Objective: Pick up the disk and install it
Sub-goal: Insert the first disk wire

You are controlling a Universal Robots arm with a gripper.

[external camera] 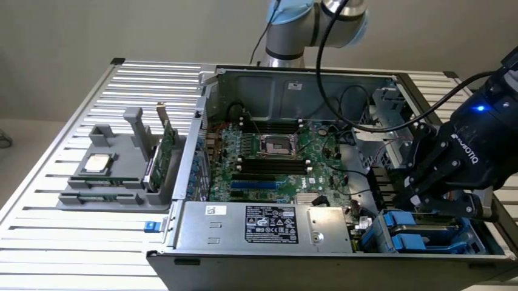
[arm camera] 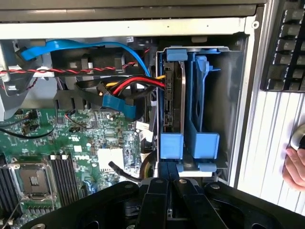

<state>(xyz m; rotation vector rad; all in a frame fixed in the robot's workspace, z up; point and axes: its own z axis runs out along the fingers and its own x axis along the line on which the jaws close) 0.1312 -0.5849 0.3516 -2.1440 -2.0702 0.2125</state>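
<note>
The disk (arm camera: 174, 95) stands on edge in the drive bay (arm camera: 228, 95) at the corner of the open computer case, in its blue carrier frame (arm camera: 170, 143). Red, yellow and black wires run into its end. A second blue carrier (arm camera: 202, 138) sits in the slot beside it. My gripper (arm camera: 170, 183) is shut with its black fingers pressed together, just off the end of the disk's carrier, holding nothing. In the exterior view the gripper (external camera: 438, 209) hangs over the blue carriers (external camera: 409, 225) at the case's near corner on the exterior view's right.
The motherboard (external camera: 271, 157) fills the case floor, and the power supply (external camera: 267, 225) lies along the front. A grey fixture (external camera: 113, 182) on the slatted table holds a processor chip (external camera: 98, 162) and a green card (external camera: 167, 151). A hand (arm camera: 296, 164) rests on the table beside the case.
</note>
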